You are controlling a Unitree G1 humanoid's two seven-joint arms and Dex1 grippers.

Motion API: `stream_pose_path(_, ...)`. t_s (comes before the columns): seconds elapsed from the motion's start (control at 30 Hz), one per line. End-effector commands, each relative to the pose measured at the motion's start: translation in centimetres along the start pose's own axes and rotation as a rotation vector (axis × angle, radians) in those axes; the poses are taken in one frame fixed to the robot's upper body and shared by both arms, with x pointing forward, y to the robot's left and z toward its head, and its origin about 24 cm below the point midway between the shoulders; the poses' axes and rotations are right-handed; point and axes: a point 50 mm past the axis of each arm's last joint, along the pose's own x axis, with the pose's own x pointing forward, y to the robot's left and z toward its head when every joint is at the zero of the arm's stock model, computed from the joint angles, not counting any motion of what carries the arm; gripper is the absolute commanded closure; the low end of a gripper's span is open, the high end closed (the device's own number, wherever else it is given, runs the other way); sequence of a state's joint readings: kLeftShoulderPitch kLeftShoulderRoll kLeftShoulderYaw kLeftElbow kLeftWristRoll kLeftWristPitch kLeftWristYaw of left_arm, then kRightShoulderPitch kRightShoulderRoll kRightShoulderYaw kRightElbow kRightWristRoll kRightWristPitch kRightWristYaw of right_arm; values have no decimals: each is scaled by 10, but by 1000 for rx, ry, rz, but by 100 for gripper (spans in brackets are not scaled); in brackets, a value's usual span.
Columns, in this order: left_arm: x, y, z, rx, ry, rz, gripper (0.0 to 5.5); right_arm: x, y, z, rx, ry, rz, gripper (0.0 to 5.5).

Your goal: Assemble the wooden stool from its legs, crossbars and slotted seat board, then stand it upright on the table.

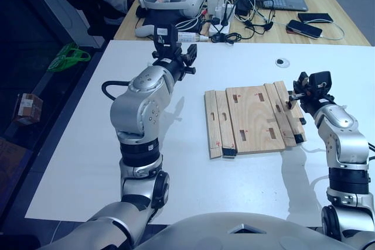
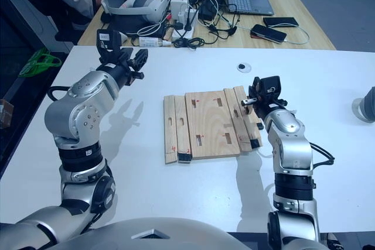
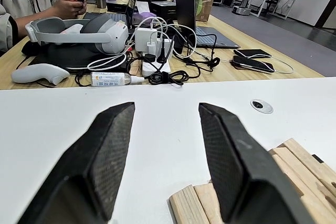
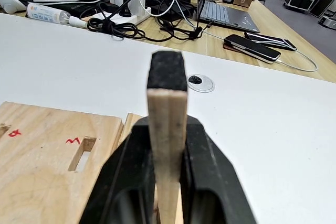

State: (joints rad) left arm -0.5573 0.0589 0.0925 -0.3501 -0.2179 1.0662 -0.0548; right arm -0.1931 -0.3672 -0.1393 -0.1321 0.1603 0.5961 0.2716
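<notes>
Right now, the slotted seat board is lying flat on the white surface, with wooden bars lying just beside it on both sides. The right gripper is sitting at the board's right edge, and its fingers are squeezing tight on a thin wooden piece. The left gripper is hanging above the surface, off to the board's far left and well apart from the wood, and its fingers are standing partly open.

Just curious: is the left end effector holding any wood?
No, the left end effector is open, only white table and the ends of wooden bars lying on it showing between its fingers.
</notes>
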Motion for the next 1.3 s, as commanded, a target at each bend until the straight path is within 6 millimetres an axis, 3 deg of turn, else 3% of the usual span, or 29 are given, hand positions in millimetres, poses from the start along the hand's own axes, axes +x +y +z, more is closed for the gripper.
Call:
stream_pose_path(0.03,-1,-1,-1,4,9,-6,324,-1,5,-6,40,23,23,512)
stream_pose_path(0.23,-1,-1,-2,1,13,-6,324,-1,1,-17,61,47,20,512)
stream_pose_path(0.47,0,-3,-2,-2,15,-11,324,-4,-9,-52,69,118,46,512)
stream_pose_path(0.57,0,-4,-3,-2,18,-12,324,-5,-4,-58,104,141,88,512)
stream_pose_path(0.67,0,-4,-3,-1,19,-14,324,-4,8,-53,152,149,142,512)
stream_pose_path(0.93,1,-5,-2,3,22,-22,324,-2,36,-12,253,70,208,512)
stream_pose_path(1.27,1,-5,-3,8,23,-23,324,-3,35,-18,74,54,176,512)
stream_pose_path(1.3,1,-5,-3,9,23,-24,324,-2,35,-17,64,46,175,483)
